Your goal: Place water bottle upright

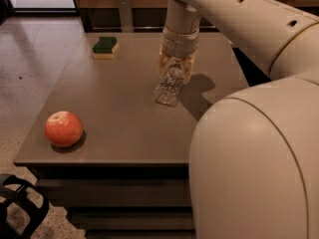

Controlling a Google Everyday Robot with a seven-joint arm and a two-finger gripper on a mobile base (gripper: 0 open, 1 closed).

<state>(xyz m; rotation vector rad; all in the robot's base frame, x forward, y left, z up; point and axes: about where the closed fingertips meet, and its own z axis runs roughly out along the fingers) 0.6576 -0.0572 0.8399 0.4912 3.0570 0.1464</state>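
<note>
Gripper (175, 67) was over the middle of the table (114, 128), its fingers closing on the top end of the water bottle (168, 88), which leaned with its base on the tabletop. Apple (64, 128) sat near the front left corner, sponge (105, 47) way at the back.

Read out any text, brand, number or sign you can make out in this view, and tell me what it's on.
No text can be read anywhere in this view.
On the water bottle: no label print is legible; its upper end sits inside the gripper, whose jaws are closing on it, over the back middle of the table.
On the sponge and the apple: no markings visible.
</note>
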